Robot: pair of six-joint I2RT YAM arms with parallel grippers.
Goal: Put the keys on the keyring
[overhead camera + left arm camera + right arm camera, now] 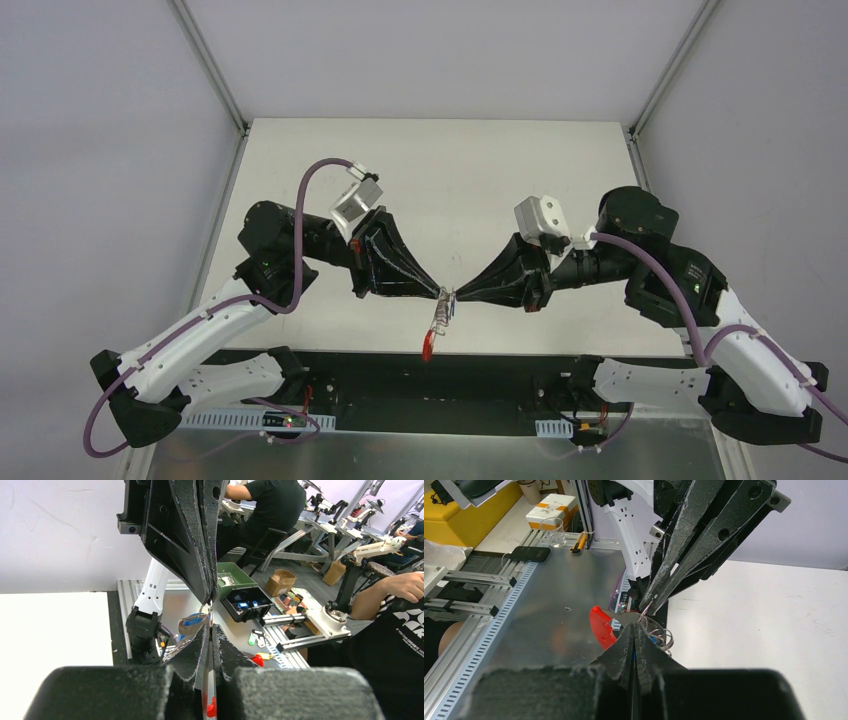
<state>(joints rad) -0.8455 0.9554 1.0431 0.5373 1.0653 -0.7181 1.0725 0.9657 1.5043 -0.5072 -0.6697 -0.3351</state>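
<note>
My two grippers meet tip to tip in the air over the table's near edge. The left gripper [443, 292] [210, 628] is shut on a thin silver wire ring of the keyring [438, 320]. Its chained rings [660, 636] and red curved strip [428, 346] [601, 627] hang below. The right gripper [455, 293] [634, 628] is shut too. A blue sliver shows in the gap between its jaws. The blue tag of the keys [193, 621] [453, 308] dangles just under the tips. A silver ring is held between the fingers.
The white table [440, 180] lies behind and below the grippers. A black strip [430, 375] runs along the near edge by the arm bases. Below the edge is a metal shelf [549, 610]. Frame posts [215, 70] stand at the far corners.
</note>
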